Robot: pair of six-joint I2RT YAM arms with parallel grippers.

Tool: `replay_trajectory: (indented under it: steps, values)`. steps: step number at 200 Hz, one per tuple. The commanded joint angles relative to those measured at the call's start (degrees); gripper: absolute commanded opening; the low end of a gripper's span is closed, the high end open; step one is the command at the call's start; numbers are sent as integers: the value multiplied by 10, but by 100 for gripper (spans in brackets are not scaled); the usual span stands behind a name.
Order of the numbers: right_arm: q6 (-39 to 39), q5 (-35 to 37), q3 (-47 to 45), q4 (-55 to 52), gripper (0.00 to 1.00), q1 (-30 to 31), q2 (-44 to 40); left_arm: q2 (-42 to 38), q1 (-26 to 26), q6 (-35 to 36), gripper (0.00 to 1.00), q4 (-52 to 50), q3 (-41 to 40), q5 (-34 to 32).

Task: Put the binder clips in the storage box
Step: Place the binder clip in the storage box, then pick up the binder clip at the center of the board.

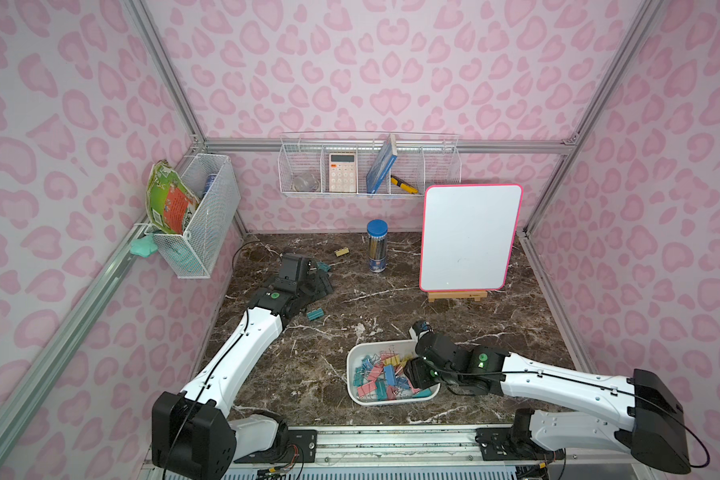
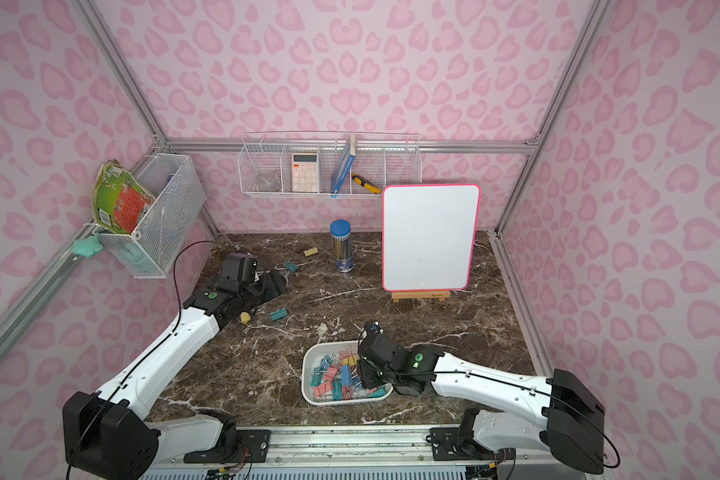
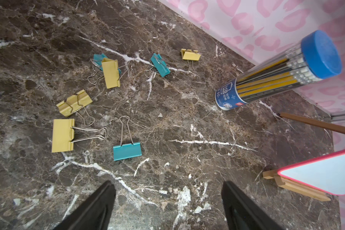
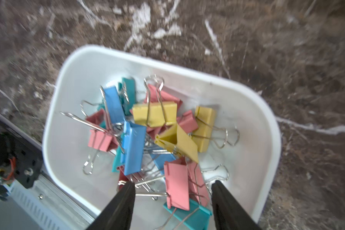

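Right gripper [image 4: 173,182], jaws parted and gripping nothing, over the storage box [image 4: 253,119] holding most binder clips [image 4: 154,113]. Left gripper [image 3: 167,182], jaws spread wide, above loose clips [image 3: 62,135] on the table [image 3: 187,119]: centre on the nearest teal clip [image 3: 127,151] and pinch its folded body squarely.

My brown marble tabletop [image 1: 391,299] carries loose yellow and teal binder clips [image 3: 127,151] just ahead of my left jaws, a pencil tube [image 3: 277,73] and whiteboard easel [image 3: 295,187] farther off, and the storage box [image 4: 88,47] beneath my right jaws.
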Motion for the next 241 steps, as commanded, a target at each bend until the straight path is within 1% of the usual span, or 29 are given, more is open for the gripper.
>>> replay_trajectory:
  steps: [1,19,29,40,65,82,95,108,117,128,158,178,204,241]
  values:
    - [-9,65,25,37,67,-16,-18,7,11,-24,83,-15,-8,-11]
    - [-26,60,28,101,70,-48,-29,20,23,-33,79,-27,-15,-7]
    - [-27,41,23,132,71,-70,-29,32,28,-41,77,-44,-13,-8]
    - [-23,20,17,156,71,-89,-26,54,33,-37,77,-59,-10,-2]
    - [-18,-7,3,201,72,-98,-15,117,44,-23,77,-87,1,9]
    - [-15,-24,0,212,73,-99,-4,163,63,-25,79,-77,5,60]
    - [-11,-34,-2,218,73,-98,1,207,74,-24,83,-91,32,113]
    - [-6,-43,-5,225,73,-98,6,250,75,-19,88,-92,55,144]
    - [-4,-47,-6,230,74,-98,7,273,74,-21,90,-94,67,151]
    - [-1,-49,-9,234,73,-98,9,290,71,-25,91,-95,74,146]
    - [3,-48,-13,238,74,-99,9,321,63,-19,91,-117,96,105]
    - [1,-48,-16,241,74,-99,9,342,61,-17,86,-144,111,73]
    - [0,-47,-13,244,74,-99,12,358,56,-18,79,-156,117,38]
    - [0,-49,-11,246,75,-99,17,381,47,-9,70,-170,139,23]
